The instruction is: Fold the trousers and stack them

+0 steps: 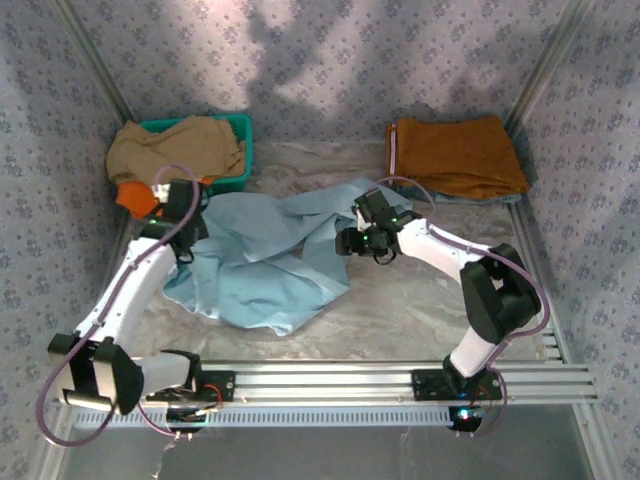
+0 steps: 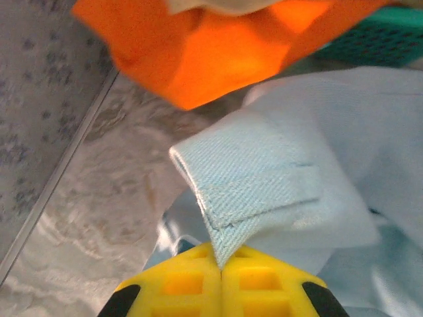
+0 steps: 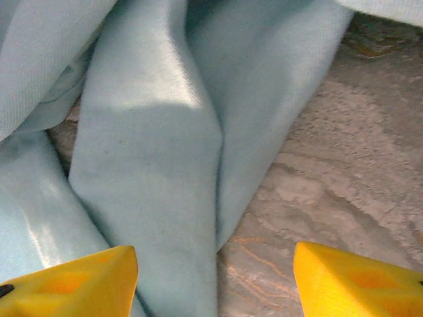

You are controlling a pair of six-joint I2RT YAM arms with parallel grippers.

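1. Marbled worktop (image 1: 420, 320), walled by patterned cloth, carries the trousers (image 1: 265, 265), which lie crumpled at its middle.
2. Left tool (image 2: 220, 269) is clenched on a hemmed corner of the trousers, near an orange garment (image 2: 198, 53).
3. Right tool (image 3: 215, 281) is released, its fingers spread either side of a trouser fold.

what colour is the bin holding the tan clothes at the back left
The bin is teal green, best seen in the top external view.
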